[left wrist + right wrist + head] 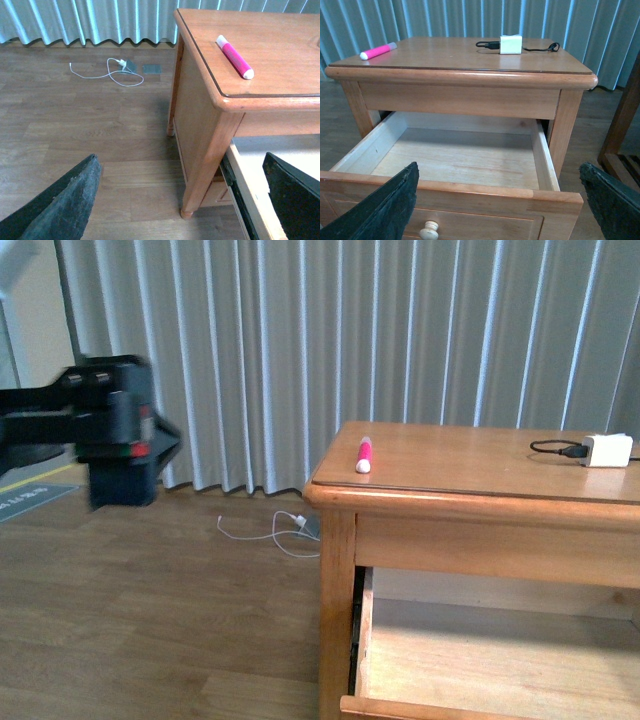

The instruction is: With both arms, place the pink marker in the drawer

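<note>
The pink marker (364,454) (234,56) (378,50) lies on the wooden table top near its left corner. Below the top the drawer (366,640) (542,155) (245,195) is pulled out, and its pale inside holds nothing. My left arm (110,430) hangs blurred at the far left; its gripper (182,200) is open above the floor by the table leg. My right gripper (497,200) is open in front of the drawer front, just above the round knob (429,231).
A white charger (607,449) (510,44) with a black cable sits on the table top at the right. A white cable and plug (285,528) (117,70) lie on the wood floor by the curtain. A dark wooden frame (622,125) stands beside the table.
</note>
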Robot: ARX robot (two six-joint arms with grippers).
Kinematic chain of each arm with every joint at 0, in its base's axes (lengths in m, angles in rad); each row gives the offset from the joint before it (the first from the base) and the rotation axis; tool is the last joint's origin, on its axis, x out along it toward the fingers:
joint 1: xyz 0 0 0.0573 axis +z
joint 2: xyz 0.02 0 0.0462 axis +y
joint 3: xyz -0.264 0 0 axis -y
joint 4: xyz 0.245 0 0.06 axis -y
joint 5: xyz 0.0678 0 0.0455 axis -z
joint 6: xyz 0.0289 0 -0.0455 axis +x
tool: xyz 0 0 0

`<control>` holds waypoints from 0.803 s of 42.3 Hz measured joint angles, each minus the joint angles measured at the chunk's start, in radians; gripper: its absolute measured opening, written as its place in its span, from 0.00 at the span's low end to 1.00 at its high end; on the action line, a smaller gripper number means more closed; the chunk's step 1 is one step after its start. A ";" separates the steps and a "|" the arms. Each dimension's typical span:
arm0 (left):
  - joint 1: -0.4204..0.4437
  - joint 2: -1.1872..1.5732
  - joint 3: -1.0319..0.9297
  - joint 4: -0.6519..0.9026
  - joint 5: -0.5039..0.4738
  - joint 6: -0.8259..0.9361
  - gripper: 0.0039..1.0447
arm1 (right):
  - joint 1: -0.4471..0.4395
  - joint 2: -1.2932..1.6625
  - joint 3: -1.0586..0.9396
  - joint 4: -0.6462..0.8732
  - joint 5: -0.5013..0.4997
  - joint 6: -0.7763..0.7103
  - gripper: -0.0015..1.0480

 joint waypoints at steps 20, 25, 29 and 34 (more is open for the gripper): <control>-0.132 0.572 0.648 -0.141 -0.086 0.036 0.94 | 0.000 0.000 0.000 0.000 0.000 0.000 0.92; -0.143 0.661 0.772 -0.192 -0.122 0.032 0.94 | 0.000 0.000 0.000 0.000 0.000 0.000 0.92; -0.147 0.731 0.874 -0.238 -0.133 0.014 0.94 | 0.000 0.000 0.000 0.000 0.000 0.000 0.92; -0.155 0.814 0.986 -0.286 -0.137 -0.023 0.94 | 0.000 0.000 0.000 0.000 0.000 0.000 0.92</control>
